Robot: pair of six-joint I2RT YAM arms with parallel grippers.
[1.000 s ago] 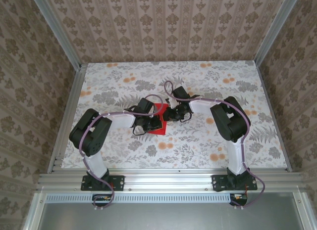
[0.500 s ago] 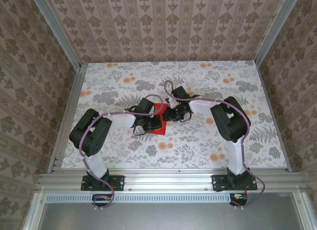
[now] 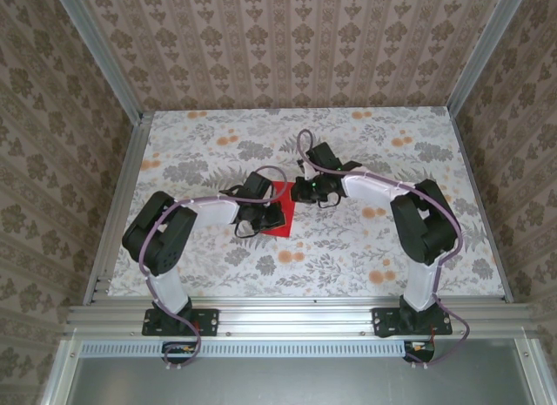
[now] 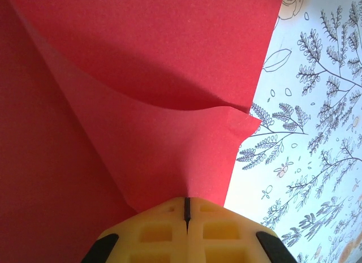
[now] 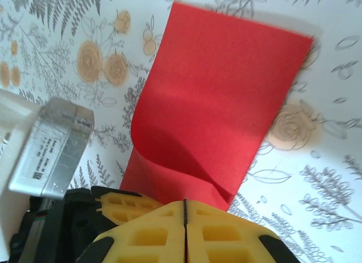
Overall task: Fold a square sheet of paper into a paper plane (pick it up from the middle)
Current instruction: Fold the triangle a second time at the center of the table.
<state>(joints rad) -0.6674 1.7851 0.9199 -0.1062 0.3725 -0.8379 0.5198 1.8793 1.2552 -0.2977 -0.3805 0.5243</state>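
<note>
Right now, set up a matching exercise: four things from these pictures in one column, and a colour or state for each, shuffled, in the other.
Column one:
1. left hand
2. right hand
3. square sheet of paper
4. table

Column two:
A. floral print
B. bright red, buckled
C. shut above the sheet, at its right in the overhead view
D. shut on the sheet, at its left in the overhead view

Pairs: 1-D, 2-C, 3-B, 4-A
</note>
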